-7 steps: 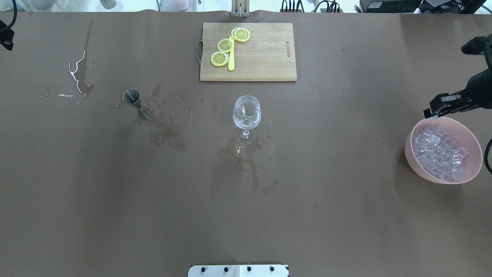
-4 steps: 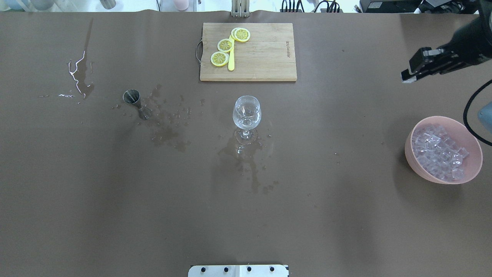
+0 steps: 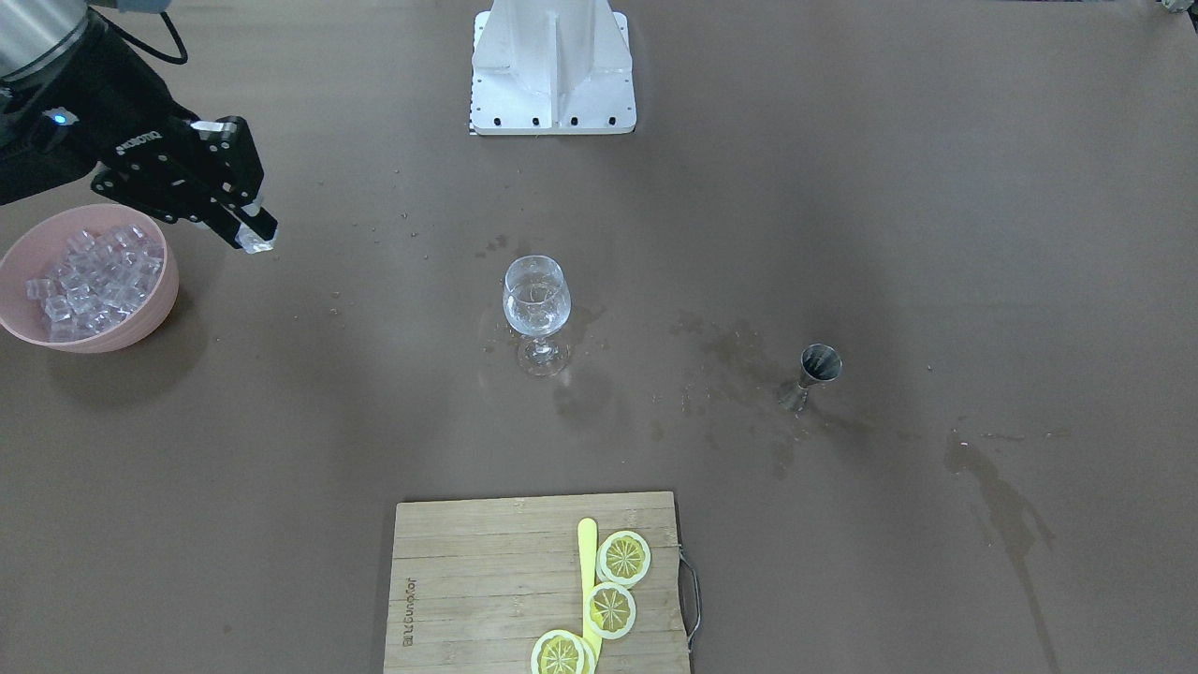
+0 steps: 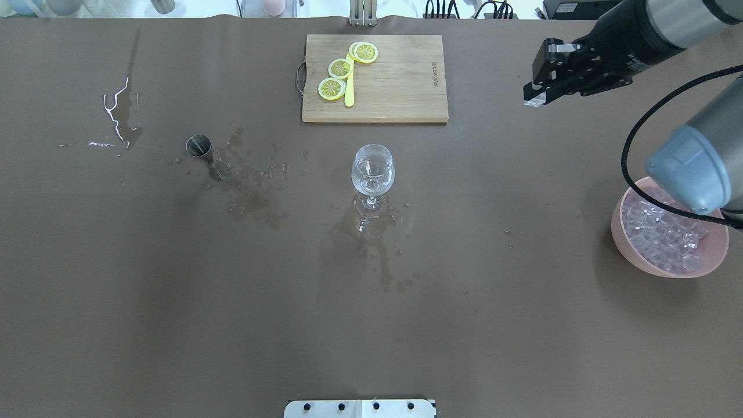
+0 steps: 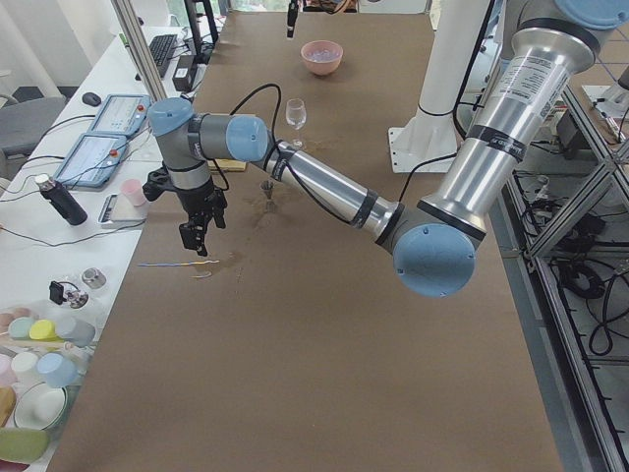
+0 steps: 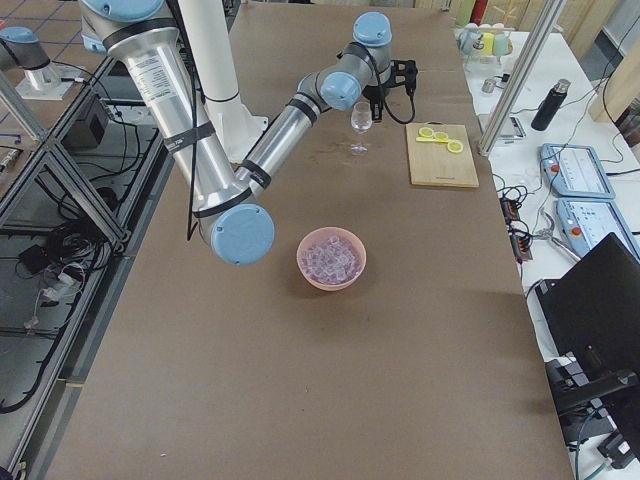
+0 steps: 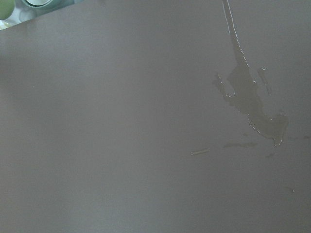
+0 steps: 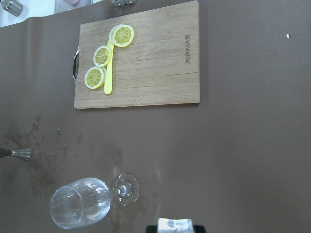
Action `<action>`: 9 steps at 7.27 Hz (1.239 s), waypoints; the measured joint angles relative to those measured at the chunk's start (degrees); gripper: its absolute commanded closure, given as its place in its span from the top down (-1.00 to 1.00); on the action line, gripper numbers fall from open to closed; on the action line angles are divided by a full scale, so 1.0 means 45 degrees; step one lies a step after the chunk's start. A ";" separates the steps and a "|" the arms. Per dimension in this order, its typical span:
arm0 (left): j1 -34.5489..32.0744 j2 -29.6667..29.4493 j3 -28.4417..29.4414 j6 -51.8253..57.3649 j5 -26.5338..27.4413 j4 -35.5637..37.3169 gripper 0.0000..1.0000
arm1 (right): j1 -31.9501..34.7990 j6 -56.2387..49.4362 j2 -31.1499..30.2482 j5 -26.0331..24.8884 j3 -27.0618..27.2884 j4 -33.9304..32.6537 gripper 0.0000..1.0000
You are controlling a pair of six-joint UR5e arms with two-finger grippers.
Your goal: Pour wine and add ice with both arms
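The right gripper has its fingers closed down to a narrow gap on one clear cube of ice, pinched at the very tips. It hangs in the air above the table, between the pink bowl at the right end and the glass at mid-table, and is well apart from the glass. The rest of the ice lies heaped in the bowl.

The cube looks light and stiff but very slick, probably smooth-faced. A tip pinch on two flat opposite faces is the sound hold; pressure on edges or corners would likely squirt it out. A firm, steady squeeze and a smooth carry should suit it.

The glass is the fragile piece: thin-walled, tall on a slim stem and small foot, so top-heavy and easy to tip. Wet patches ring its foot, so it may slide if nudged. A little clear wine seems to sit low in it, though that is hard to confirm. Letting the cube go low over the rim, without touching it, would spare the glass a knock and a splash.

The left gripper hangs over the left end beyond the jigger; its fingers stand wide open.
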 measured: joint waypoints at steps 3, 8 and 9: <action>-0.0697 0.0025 0.0631 0.0364 -0.1385 0.0298 0.96 | -0.2031 0.2928 0.0979 -0.2019 -0.0919 0.2301 -1.00; -0.0911 0.0143 0.1005 0.0379 -0.1628 0.0250 0.96 | -0.4253 0.4662 0.1516 -0.4731 -0.2336 0.4903 -1.00; -0.0912 0.0170 0.1014 0.0379 -0.1625 0.0233 0.96 | -0.4364 0.4686 0.1502 -0.4758 -0.2336 0.4918 -1.00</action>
